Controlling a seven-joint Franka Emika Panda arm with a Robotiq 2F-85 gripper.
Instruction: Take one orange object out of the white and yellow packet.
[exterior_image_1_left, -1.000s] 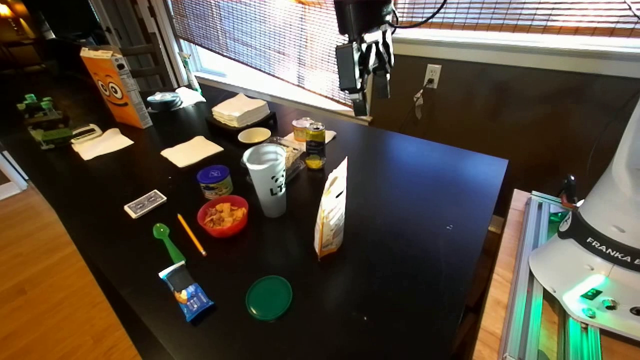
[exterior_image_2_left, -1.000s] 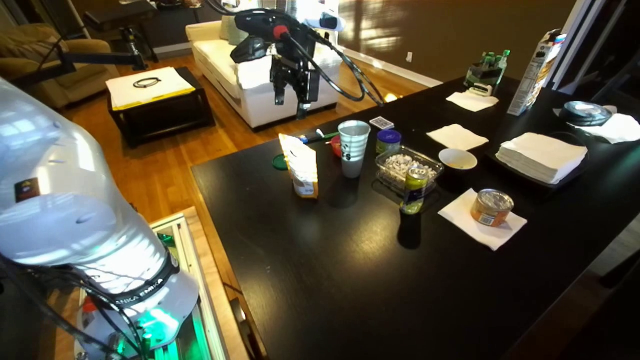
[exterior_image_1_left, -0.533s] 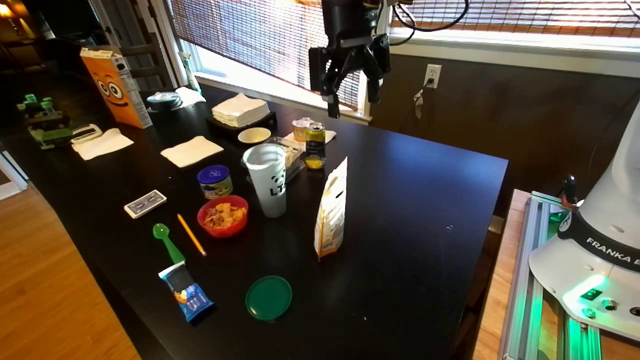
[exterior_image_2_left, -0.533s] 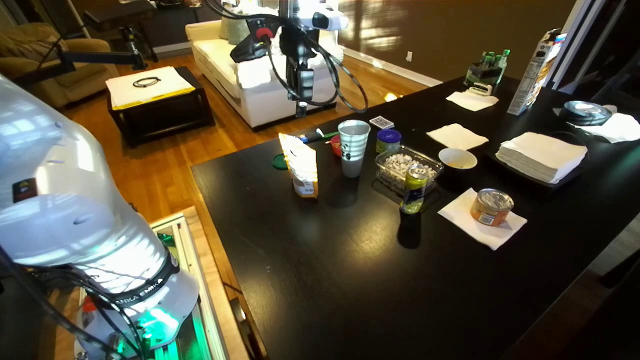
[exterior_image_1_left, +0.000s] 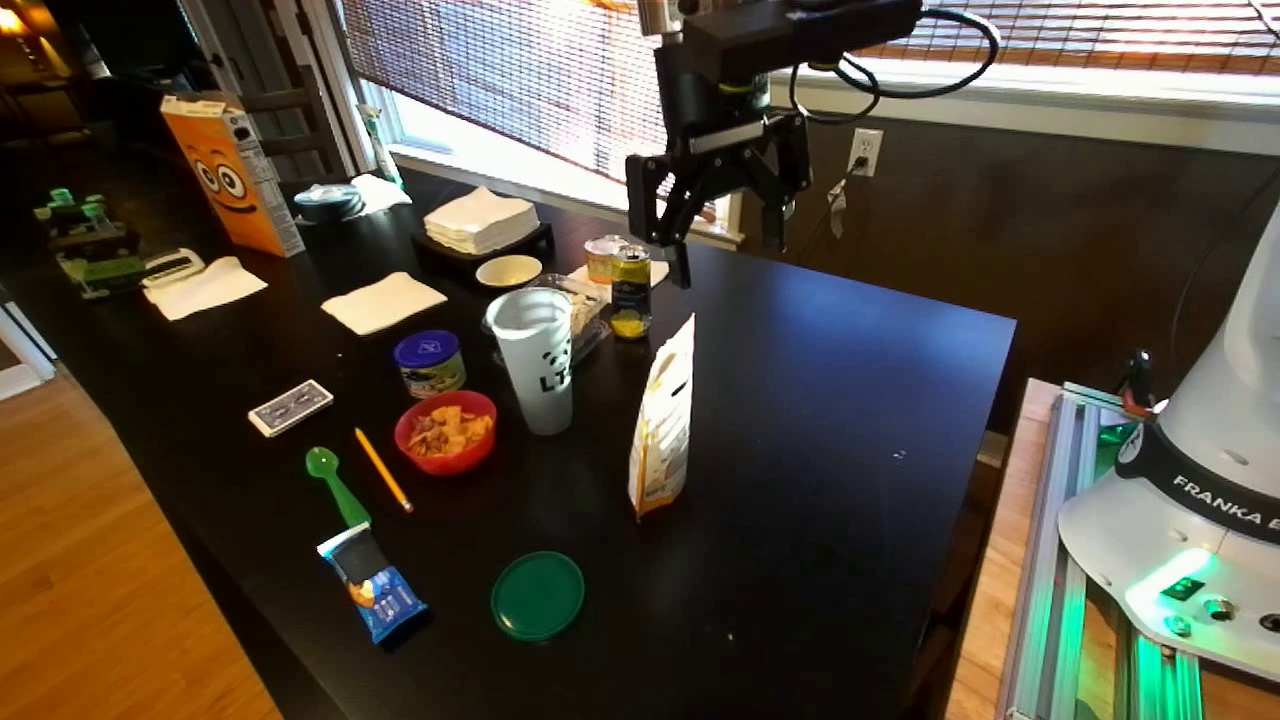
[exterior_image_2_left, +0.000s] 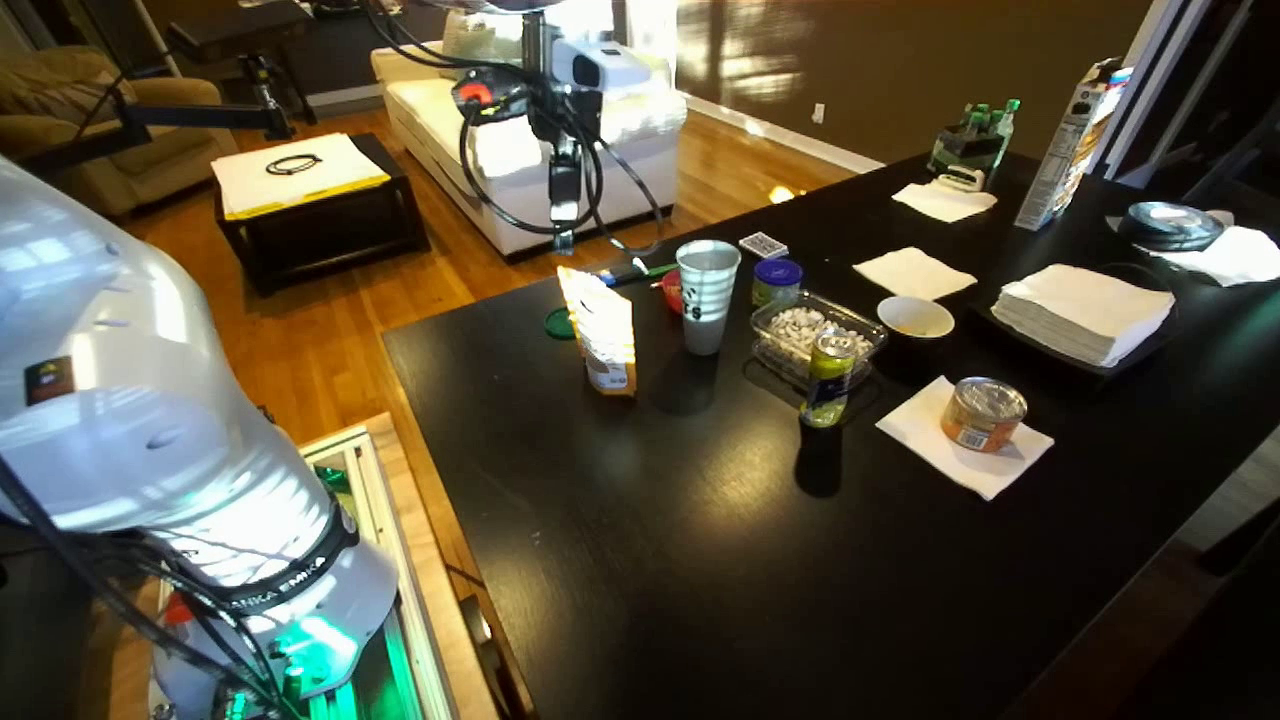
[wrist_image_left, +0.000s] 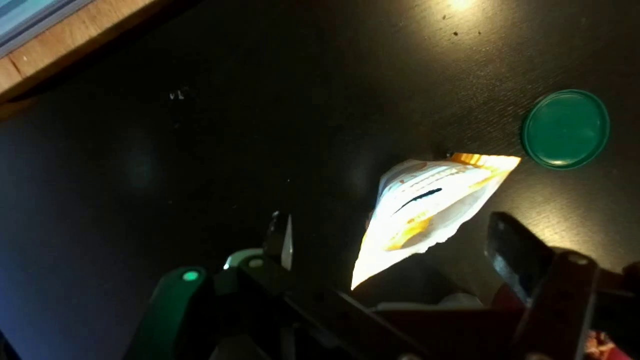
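On the dark table (exterior_image_1_left: 810, 490), the packet (exterior_image_1_left: 664, 425) stands below the spread hand (exterior_image_1_left: 729, 260).

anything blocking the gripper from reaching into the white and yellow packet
Nothing visible stands between the open gripper and the white and yellow packet below: the wrist view shows the packet uncovered, its mouth open. The white cup stands off to one side. No orange object can be made out inside.

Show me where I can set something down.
On the table, the widest bare patch runs from the white and yellow packet and yellow can to the robot-side edge. A smaller patch lies between the card deck and a napkin. Around the white cup it's crowded: red bowl, blue-lidded tin, plastic container.
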